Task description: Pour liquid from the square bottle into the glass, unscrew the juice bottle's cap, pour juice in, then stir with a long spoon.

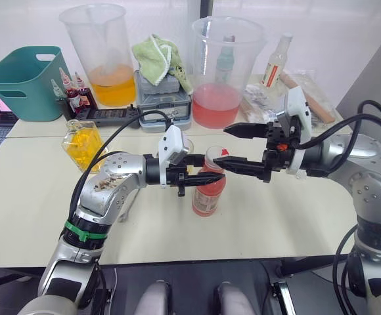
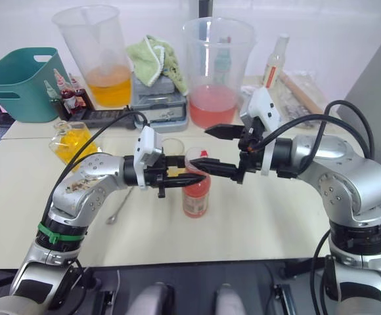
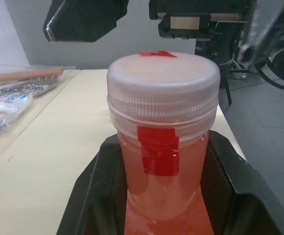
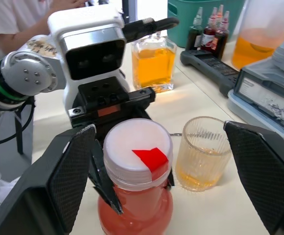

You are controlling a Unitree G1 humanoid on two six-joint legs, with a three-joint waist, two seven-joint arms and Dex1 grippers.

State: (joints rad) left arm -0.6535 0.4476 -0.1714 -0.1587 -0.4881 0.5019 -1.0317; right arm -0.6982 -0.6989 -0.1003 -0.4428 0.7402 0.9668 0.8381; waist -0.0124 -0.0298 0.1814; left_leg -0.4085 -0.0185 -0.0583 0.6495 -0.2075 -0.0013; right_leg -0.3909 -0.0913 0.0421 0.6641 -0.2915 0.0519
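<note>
Juice bottle (image 1: 209, 190) stands upright mid-table, long axis vertical, its white cap (image 4: 137, 152) with the red mark pointing straight up. Our left gripper (image 1: 200, 172) is clamped on the bottle's neck just below the cap, one black finger on each side. Our right gripper (image 1: 233, 146) hovers spread wide around the cap, its fingers apart and touching nothing.

We judge the bottle fairly light, being thin plastic that is mostly full, and its smooth wall likely to give and slip under a hard squeeze; the stiff neck where we hold it is the better grip. The ribbed cap rim is where the right fingers should close for turning.

Just beside the bottle stands the glass (image 4: 202, 154), with a little yellow liquid in it. The square bottle (image 1: 83, 142) sits well apart, toward our left.
</note>
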